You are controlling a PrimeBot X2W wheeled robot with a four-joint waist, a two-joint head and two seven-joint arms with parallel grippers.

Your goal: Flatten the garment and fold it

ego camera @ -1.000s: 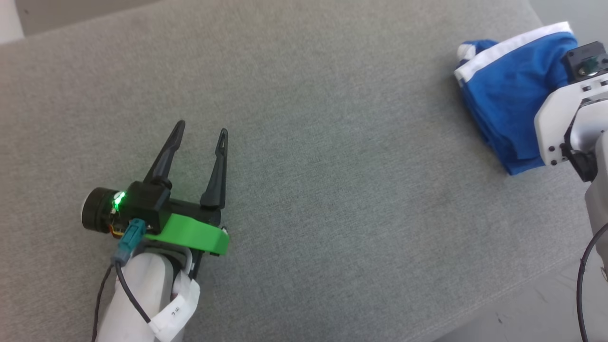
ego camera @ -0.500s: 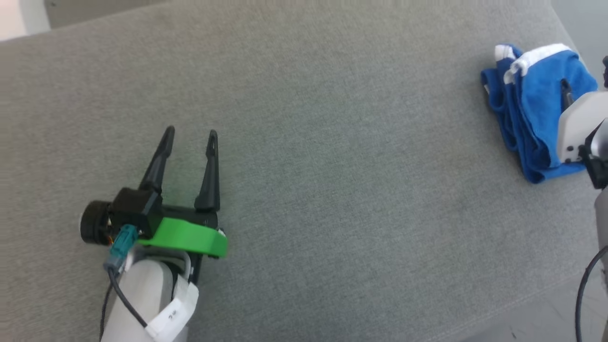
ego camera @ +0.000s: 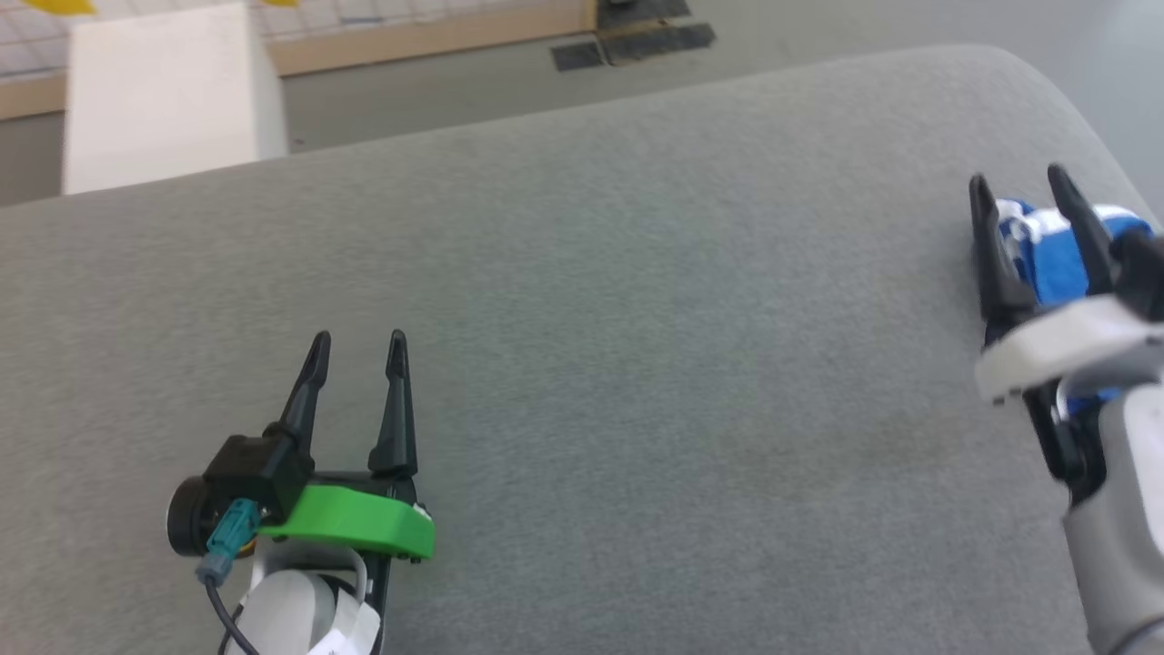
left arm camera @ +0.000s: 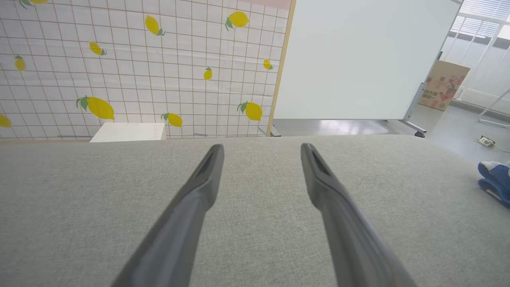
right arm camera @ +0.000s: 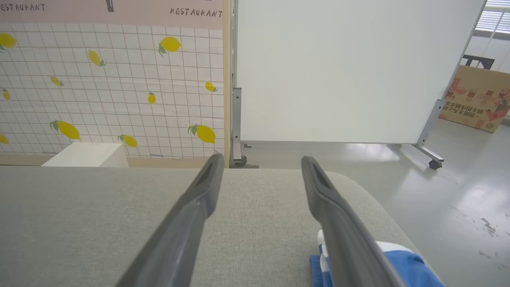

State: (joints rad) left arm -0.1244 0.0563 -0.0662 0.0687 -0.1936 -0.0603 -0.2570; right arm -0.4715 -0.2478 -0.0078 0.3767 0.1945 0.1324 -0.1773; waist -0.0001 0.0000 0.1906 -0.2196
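Garment [ego camera: 1048, 259] beneath right pincer [ego camera: 1017, 177]

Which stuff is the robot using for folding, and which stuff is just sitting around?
For the job: the blue garment; the right gripper, open by it; the left gripper, open; the gray cushion.
Just lying about: the white box; the whiteboard; the cardboard box.

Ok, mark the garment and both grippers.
garment [ego camera: 1055, 268], head view, blue fabric below its white trim.
left gripper [ego camera: 358, 338], head view, midway between its fingertips.
right gripper [ego camera: 1018, 175], head view, midway between its fingertips.
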